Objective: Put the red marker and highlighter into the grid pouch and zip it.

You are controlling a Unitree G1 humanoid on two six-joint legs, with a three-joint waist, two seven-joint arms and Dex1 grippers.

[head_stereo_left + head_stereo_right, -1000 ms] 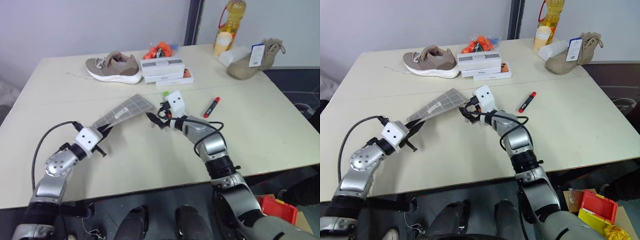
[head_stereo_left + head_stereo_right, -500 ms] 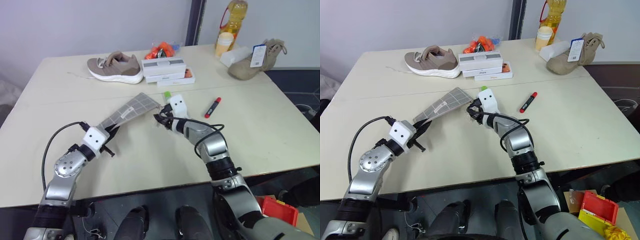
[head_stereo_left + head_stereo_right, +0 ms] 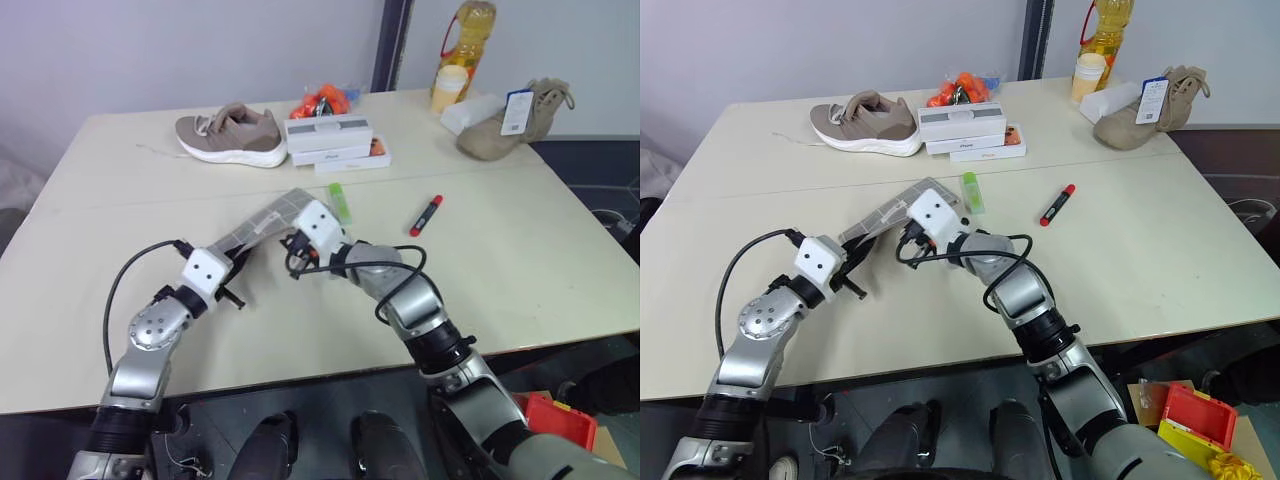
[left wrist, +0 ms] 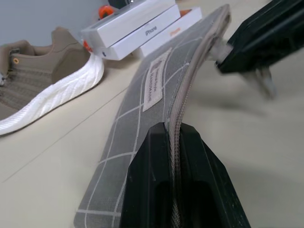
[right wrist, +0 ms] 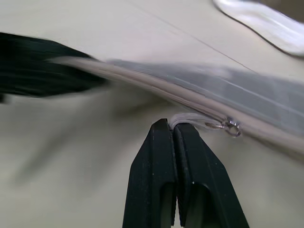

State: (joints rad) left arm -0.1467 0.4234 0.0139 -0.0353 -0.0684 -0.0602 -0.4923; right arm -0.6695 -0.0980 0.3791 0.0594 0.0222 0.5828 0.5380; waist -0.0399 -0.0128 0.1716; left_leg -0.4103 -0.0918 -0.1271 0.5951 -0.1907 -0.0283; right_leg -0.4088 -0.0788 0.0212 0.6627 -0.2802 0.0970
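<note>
Beige and wide, the surface (image 3: pixel 520 250) stands before a pale wall. At the left, the left pincer (image 3: pixel 235 268) is pressed together on the near end of the flat grey fabric grid pouch with white lines (image 3: pixel 268 222), which it holds lifted and tilted above the surface. The left wrist view shows the two black fingers (image 4: pixel 194 166) clamping the zipper edge, with the small white label (image 4: pixel 153 80) on the pouch side. Just beside it, the right pincer (image 3: pixel 292 262) is closed on the pale pull cord (image 5: pixel 187 118) of the zipper, near the middle of the pouch edge. Behind them, at the far side, lie a tan sneaker (image 3: pixel 228 133) and stacked white boxes (image 3: pixel 335 142). The chunky light-green highlighter (image 3: pixel 340 201) lies on the surface just beside the far end of the pouch. Further right, well apart, lies the slim red and black marker (image 3: pixel 425 214). At the far right corner stand a yellow bottle (image 3: pixel 461 38) and a tan boot (image 3: pixel 510 120).
</note>
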